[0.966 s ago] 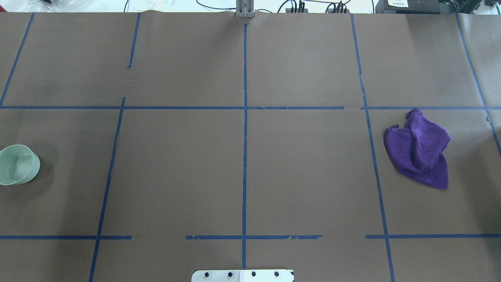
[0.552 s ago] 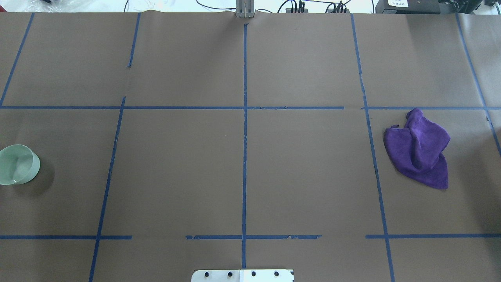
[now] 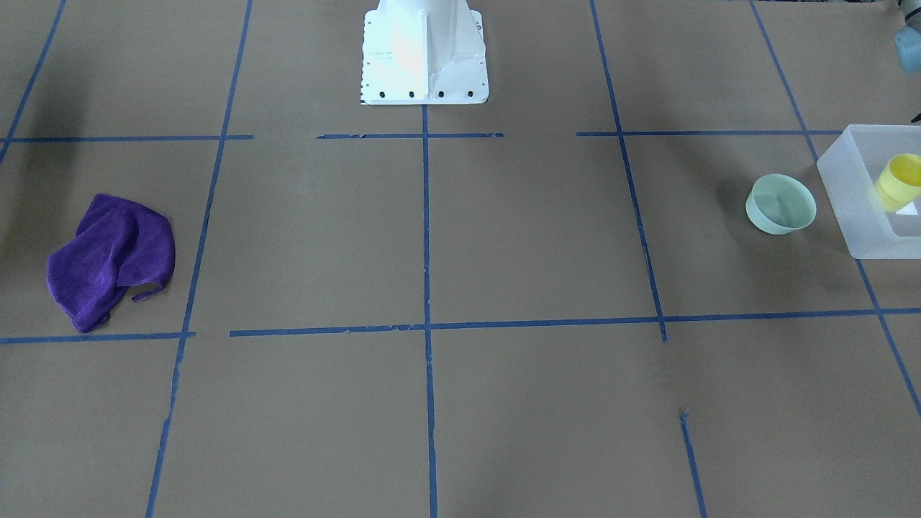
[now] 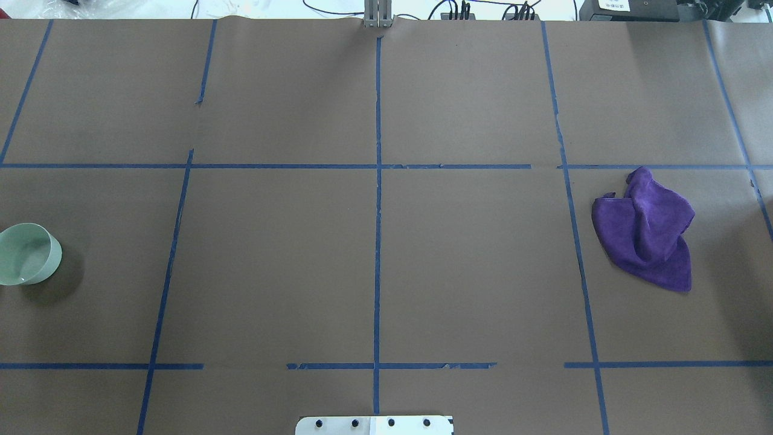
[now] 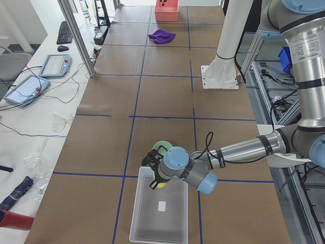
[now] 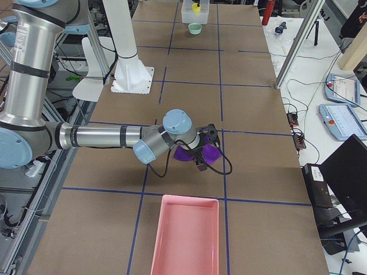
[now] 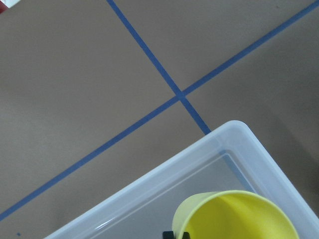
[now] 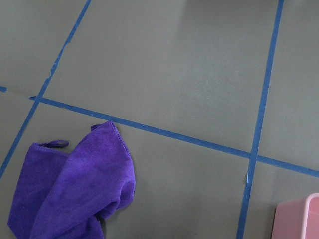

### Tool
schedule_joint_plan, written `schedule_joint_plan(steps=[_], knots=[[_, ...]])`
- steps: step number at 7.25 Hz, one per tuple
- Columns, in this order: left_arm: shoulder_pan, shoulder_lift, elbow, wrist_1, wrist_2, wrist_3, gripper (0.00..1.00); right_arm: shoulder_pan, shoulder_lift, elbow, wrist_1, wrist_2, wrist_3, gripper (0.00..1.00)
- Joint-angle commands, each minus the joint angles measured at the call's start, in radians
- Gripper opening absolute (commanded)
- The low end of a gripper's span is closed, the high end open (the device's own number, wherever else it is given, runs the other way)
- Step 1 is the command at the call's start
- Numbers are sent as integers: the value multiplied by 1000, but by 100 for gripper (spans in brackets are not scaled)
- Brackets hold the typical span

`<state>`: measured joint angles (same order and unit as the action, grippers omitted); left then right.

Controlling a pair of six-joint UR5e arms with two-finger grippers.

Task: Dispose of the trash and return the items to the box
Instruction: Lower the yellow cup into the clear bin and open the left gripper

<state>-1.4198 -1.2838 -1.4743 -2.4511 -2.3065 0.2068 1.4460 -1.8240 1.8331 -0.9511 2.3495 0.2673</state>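
Note:
The yellow cup hangs tilted over the near end of the frosted box, above its white label. In the left wrist view the cup fills the bottom edge, with a black fingertip at its rim and the box rim below. My left gripper is shut on the cup. The mint-green bowl stands upright on the table just beside the box; it also shows in the overhead view. My right gripper hovers over the purple cloth; it is wide open.
The purple cloth lies crumpled on the table's right side. A pink tray sits at the table's right end, beyond the cloth. The white robot base stands at the middle of the near edge. Blue tape lines cross the brown table.

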Motion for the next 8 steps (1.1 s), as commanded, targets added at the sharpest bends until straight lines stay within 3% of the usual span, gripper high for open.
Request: schedule_joint_plan(steps=[1, 2, 3, 7, 8], knots=[[28, 49, 15, -28, -2, 61, 0, -1, 0, 0, 0, 1, 0, 100], [28, 60, 16, -29, -4, 81, 13, -4, 0, 0, -2, -1, 0, 100], [28, 60, 17, -29, -4, 83, 37, -7, 0, 0, -2, -2, 1, 100], [25, 49, -4, -43, -5, 68, 58, -10, 0, 3, 0, 2, 3, 100], [24, 40, -44, -13, -34, 66, 77, -10, 0, 15, 0, 5, 10, 100]])
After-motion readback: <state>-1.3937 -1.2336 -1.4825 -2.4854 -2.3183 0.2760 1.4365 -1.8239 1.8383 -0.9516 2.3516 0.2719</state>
